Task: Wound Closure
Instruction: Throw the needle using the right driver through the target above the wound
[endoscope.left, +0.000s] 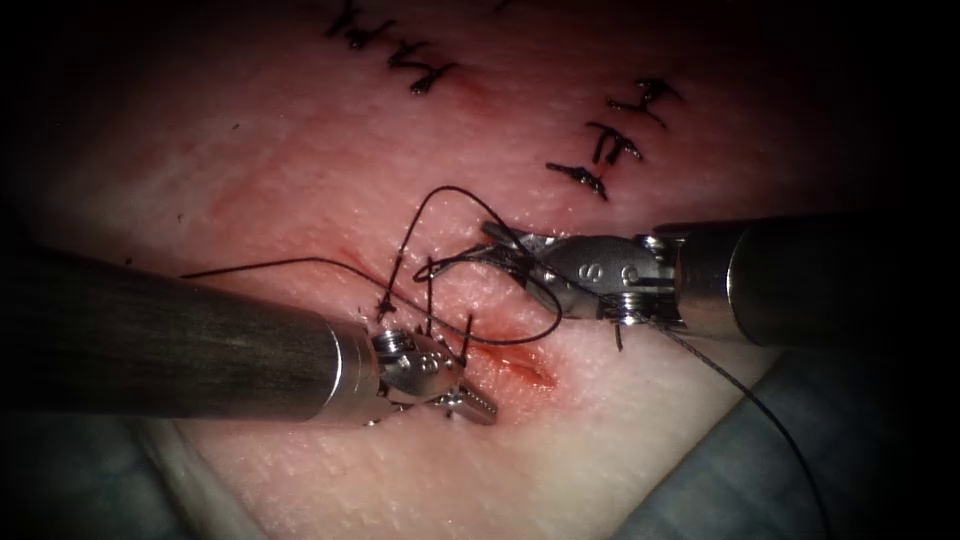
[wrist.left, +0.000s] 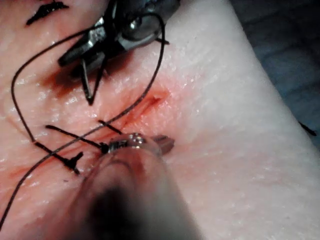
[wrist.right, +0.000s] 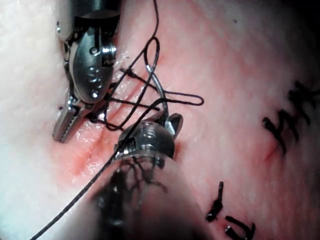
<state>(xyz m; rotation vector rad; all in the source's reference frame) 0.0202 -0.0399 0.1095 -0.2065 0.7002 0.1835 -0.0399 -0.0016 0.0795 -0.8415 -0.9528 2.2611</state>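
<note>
The cut (endoscope.left: 520, 365) runs red across the pale tissue (endoscope.left: 300, 150). My right tool (endoscope.left: 492, 235) reaches in above the cut with its jaws shut on the curved needle (wrist.right: 159, 90), which is gripped near one end. The needle is clear of the tissue. Dark thread (endoscope.left: 440, 192) loops around these jaws and sweeps down over the cut. My left tool (endoscope.left: 478, 405) lies low on the left side of the cut, jaws slightly open, its toothed jaw face (wrist.right: 62, 127) bare. Stitch strands (wrist.left: 70, 160) cross the cut beside it.
Two rows of dark finished stitches (endoscope.left: 420, 70) (endoscope.left: 610, 150) lie farther back on the tissue. A long thread tail (endoscope.left: 760, 410) trails off to the lower right over grey cloth (endoscope.left: 800, 470). The tissue's edge (wrist.left: 260, 65) drops off just beyond the cut.
</note>
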